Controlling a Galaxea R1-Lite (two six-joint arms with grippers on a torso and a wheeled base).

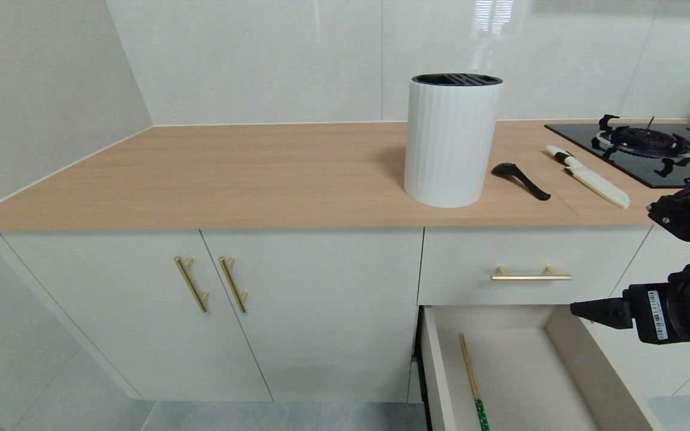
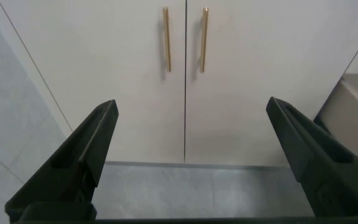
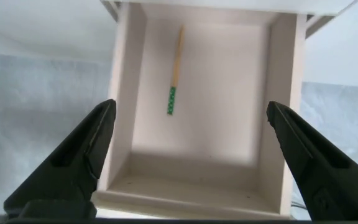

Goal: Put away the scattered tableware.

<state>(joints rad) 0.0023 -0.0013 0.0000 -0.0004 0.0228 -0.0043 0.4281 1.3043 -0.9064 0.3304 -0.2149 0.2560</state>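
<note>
A wooden chopstick (image 1: 474, 383) with a green patterned end lies in the open lower drawer (image 1: 438, 365), along its left wall. On the counter, a black spoon (image 1: 518, 178) and a white knife (image 1: 587, 176) lie to the right of a white ribbed utensil holder (image 1: 453, 140). My right gripper (image 1: 596, 312) hangs at the drawer's right side; in the right wrist view, the right gripper (image 3: 191, 112) stands open above the drawer (image 3: 126, 93) and the chopstick (image 3: 174, 74), with nothing between its fingers. My left gripper (image 2: 191, 106) is open and empty, low in front of the cabinet doors.
A black gas hob (image 1: 638, 146) sits at the counter's far right. A closed drawer with a gold handle (image 1: 530, 276) is above the open one. Two cabinet doors with gold handles (image 1: 210, 284) (image 2: 185, 40) are to the left. Tiled walls close the back and left.
</note>
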